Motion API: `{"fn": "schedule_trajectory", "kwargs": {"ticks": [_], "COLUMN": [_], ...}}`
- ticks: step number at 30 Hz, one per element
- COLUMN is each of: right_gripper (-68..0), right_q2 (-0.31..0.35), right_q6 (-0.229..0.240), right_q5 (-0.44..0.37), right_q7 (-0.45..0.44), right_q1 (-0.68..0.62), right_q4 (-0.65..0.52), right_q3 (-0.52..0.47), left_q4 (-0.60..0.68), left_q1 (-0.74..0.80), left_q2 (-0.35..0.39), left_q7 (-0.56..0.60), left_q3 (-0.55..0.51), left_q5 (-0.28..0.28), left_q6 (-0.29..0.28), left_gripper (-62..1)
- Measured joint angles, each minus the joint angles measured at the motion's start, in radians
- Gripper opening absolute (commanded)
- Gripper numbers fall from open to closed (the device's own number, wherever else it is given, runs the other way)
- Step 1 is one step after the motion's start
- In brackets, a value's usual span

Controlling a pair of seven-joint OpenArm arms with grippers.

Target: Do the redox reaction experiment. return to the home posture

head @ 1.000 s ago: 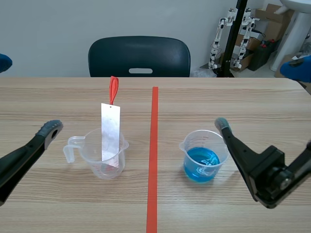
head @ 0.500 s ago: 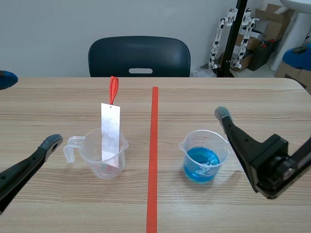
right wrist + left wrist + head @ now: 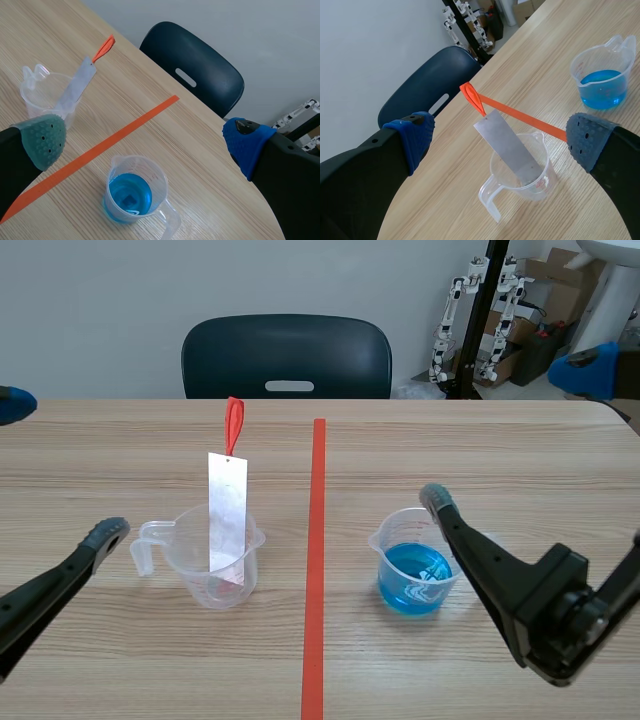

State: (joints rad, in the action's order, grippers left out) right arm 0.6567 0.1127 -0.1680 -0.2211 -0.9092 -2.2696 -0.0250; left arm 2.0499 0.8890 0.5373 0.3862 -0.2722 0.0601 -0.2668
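We see both claws spread wide, holding nothing: left claw (image 3: 501,141) near the clear beaker (image 3: 215,565) where the metal strip (image 3: 227,510) leans (orange tag on top), right claw (image 3: 145,139) just beside the blue-liquid beaker (image 3: 415,570), both beakers on the desk (image 3: 520,455).

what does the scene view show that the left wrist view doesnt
Scene view only: the right arm beside the beaker of blue liquid. Left wrist view only: the left jaws close up, wide open. Both: that beaker, the clear beaker holding the metal strip, and the chair.
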Motion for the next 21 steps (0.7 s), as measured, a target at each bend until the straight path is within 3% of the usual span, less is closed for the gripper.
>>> {"fn": "schedule_trajectory", "kwargs": {"ticks": [21], "right_gripper": [0.4], "right_q2": [0.039], "right_q6": [-0.001], "right_q5": [-0.020], "right_q7": [0.065], "right_q1": [0.000], "right_q4": [-0.001], "right_q3": [0.000], "left_q4": [0.000], "left_q1": [0.000], "left_q2": [0.000], "left_q7": [0.000], "left_q3": [0.000], "left_q5": [0.000], "left_q6": [0.000], "left_gripper": [-5.9]}}
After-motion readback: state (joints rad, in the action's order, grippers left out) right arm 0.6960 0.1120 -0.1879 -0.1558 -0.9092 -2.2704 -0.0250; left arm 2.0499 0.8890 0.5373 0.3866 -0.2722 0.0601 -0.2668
